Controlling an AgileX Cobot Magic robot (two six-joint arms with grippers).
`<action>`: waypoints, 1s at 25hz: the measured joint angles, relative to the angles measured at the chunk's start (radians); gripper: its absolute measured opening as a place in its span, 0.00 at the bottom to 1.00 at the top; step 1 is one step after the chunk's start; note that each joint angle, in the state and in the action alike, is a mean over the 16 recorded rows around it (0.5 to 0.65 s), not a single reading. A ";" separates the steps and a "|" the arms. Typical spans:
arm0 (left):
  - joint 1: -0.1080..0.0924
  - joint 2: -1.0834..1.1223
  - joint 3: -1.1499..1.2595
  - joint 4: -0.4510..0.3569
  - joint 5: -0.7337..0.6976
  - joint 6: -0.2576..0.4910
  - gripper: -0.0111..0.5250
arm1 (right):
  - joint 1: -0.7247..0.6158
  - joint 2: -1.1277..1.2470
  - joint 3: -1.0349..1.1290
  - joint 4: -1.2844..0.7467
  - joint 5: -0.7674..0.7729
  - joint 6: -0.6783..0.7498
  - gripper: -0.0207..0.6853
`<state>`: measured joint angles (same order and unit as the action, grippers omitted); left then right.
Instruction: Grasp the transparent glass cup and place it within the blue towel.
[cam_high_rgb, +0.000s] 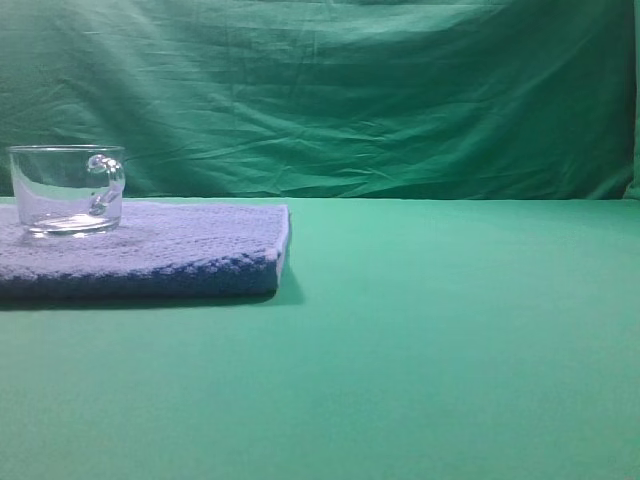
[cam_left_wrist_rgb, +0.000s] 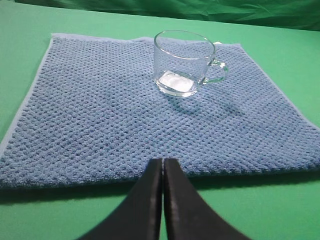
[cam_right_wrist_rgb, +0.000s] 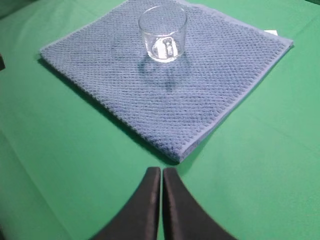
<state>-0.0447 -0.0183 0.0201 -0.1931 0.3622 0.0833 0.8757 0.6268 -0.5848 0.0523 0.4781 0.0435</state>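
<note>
The transparent glass cup (cam_high_rgb: 67, 188) stands upright on the blue towel (cam_high_rgb: 170, 255) at the left of the exterior view, its handle to the right. From the left wrist, the cup (cam_left_wrist_rgb: 183, 62) rests on the far part of the towel (cam_left_wrist_rgb: 110, 115); my left gripper (cam_left_wrist_rgb: 163, 161) is shut and empty at the towel's near edge. In the right wrist view the cup (cam_right_wrist_rgb: 163, 33) sits on the towel (cam_right_wrist_rgb: 200, 85), and my right gripper (cam_right_wrist_rgb: 162, 170) is shut and empty just short of the towel's near corner. Neither gripper shows in the exterior view.
A green cloth covers the table (cam_high_rgb: 450, 340) and hangs as a wrinkled backdrop (cam_high_rgb: 380, 90) behind it. A dark object's edge (cam_right_wrist_rgb: 1, 61) shows at the left border of the right wrist view.
</note>
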 joint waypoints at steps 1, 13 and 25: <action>0.000 0.000 0.000 0.000 0.000 0.000 0.02 | 0.000 -0.021 0.004 -0.006 0.008 0.000 0.03; 0.000 0.000 0.000 0.000 0.000 0.000 0.02 | -0.157 -0.199 0.096 -0.079 -0.004 0.000 0.03; 0.000 0.000 0.000 0.000 0.000 0.000 0.02 | -0.612 -0.491 0.398 -0.058 -0.158 -0.002 0.03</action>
<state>-0.0447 -0.0183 0.0201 -0.1931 0.3622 0.0833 0.2639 0.1363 -0.1870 -0.0057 0.3198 0.0418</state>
